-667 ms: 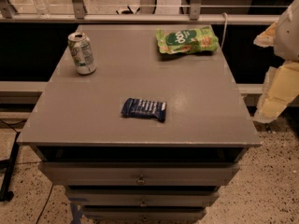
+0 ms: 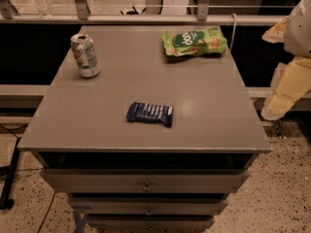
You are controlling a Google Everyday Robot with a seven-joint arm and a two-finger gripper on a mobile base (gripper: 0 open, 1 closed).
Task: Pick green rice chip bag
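- One green rice chip bag (image 2: 194,41), lying flat at far right of table (image 2: 214,106).
- One can (image 2: 85,55) far left, one blue bar (image 2: 149,113) centre.
- One gripper (image 2: 285,92) off the table's right edge; bag is to its left and farther, well apart; open and empty.

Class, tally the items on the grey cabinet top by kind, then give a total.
Snack bags: 1, the green rice chip bag
Drink cans: 1
Wrapped bars: 1
Total: 3
The gripper hangs right of the cabinet, uncounted.
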